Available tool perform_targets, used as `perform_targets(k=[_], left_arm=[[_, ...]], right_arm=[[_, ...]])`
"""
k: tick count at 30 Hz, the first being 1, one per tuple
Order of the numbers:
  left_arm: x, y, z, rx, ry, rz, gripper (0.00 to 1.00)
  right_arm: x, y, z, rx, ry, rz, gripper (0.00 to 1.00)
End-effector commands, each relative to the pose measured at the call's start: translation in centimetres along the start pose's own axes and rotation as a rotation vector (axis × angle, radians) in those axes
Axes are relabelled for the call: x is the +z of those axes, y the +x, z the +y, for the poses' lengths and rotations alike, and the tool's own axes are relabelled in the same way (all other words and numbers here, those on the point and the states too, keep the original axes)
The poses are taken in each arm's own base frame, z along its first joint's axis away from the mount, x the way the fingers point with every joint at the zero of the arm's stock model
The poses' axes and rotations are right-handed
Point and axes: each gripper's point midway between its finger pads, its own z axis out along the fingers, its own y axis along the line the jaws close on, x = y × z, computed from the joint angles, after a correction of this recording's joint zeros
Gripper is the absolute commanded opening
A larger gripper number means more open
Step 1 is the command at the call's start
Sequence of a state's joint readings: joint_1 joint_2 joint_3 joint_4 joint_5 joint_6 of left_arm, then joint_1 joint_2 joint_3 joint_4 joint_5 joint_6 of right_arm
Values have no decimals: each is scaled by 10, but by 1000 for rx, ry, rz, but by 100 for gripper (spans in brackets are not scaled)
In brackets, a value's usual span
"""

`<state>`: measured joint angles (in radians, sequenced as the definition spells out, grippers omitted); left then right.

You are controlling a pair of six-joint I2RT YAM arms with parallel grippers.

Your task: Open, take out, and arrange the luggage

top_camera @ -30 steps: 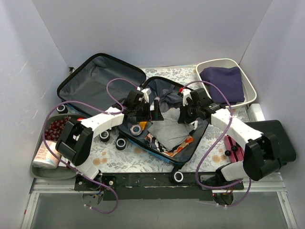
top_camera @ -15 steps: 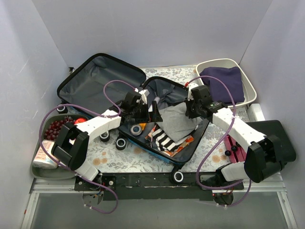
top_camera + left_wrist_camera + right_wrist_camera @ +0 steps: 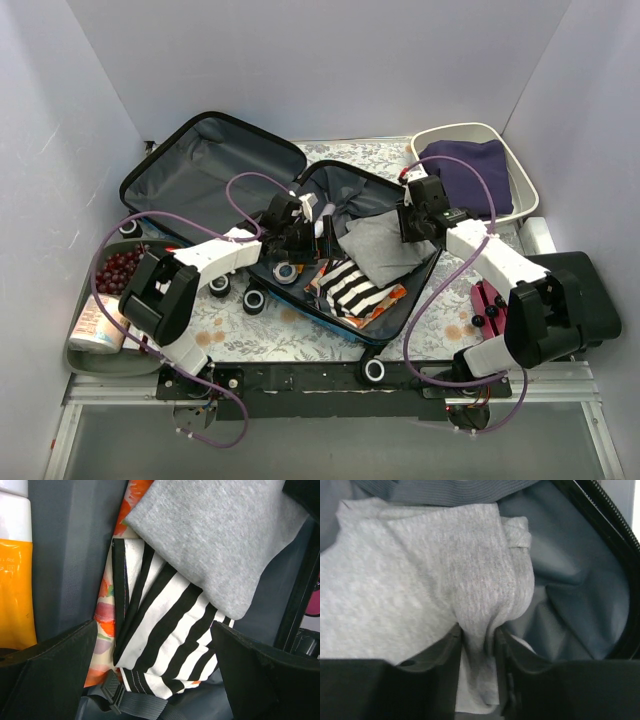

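The luggage [image 3: 200, 165] lies open on the table, lid thrown back to the left, grey lining [image 3: 570, 590] showing. In its base lie a grey cloth [image 3: 378, 248], a black-and-white striped cloth [image 3: 352, 288] and an orange floral one. My right gripper [image 3: 408, 228] hangs over the base's right side, its jaws [image 3: 477, 650] opening to let go of a bunched fold of the grey cloth [image 3: 420, 580]. My left gripper [image 3: 325, 235] is wide open just above the striped cloth [image 3: 165, 630], a finger on either side [image 3: 152, 655]. The grey cloth [image 3: 220, 545] overlaps the stripes.
A white tub [image 3: 520, 180] holding a purple cloth [image 3: 465, 175] stands at the back right. A flat black case [image 3: 590, 290] and a magenta item [image 3: 490, 310] lie on the right. A grey tray [image 3: 110, 355] with red beads sits left. An orange bottle [image 3: 15, 595] lies inside the base.
My right gripper has carried the grey cloth to the right and back, then lowered it, uncovering the striped cloth. My left gripper stayed open and shifted only slightly.
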<state>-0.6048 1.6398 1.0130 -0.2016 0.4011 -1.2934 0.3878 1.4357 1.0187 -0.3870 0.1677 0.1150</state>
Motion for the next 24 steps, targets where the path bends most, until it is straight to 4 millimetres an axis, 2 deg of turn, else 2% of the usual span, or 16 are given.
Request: perform_targets(k=[1,2,4,6,8,11,14,15,17,19,20,21,24], left_arm=[[-10,-19,-20,22,44,-53,98],[-12,-19,-20,21,39,-59,98],[-17,-24,-22,24,35,-86,98],[-20,-26,-21,22,21,-103,98],[-22,-27,-21,13,15,-112,98],[-20,-31,-30,-36,35,-97,98],[-7,-32,-42,-126,97,-57,98],[-2,-33,-44,-144,106,-48,98],[5,-36,-47,-196,118,-43,98],[14,-36,-47,-231,112,-35,98],[17,-37,-45,-239,100,-41,98],[22,-34,-46,-242,94,-37,97],[35,-35,-43,-253,79,-25,93]], right_arm=[[-5,-15,-13,-41,65,-14,47],[-7,-16,-15,-49,73,-9,54],[-16,-29,-16,-77,81,-37,62],[-25,-33,-18,-111,93,-46,71],[-37,-40,-9,-166,82,-88,78],[-45,-41,-3,-219,53,-114,88],[-47,-36,16,-238,-57,-105,89],[-47,-34,16,-246,-64,-102,89],[-46,-36,3,-207,8,-100,89],[-42,-39,6,-155,-41,-104,89],[-40,-41,-1,-110,-59,-108,88],[-39,-43,8,-91,-136,-112,87],[-35,-54,10,-78,-173,-146,86]])
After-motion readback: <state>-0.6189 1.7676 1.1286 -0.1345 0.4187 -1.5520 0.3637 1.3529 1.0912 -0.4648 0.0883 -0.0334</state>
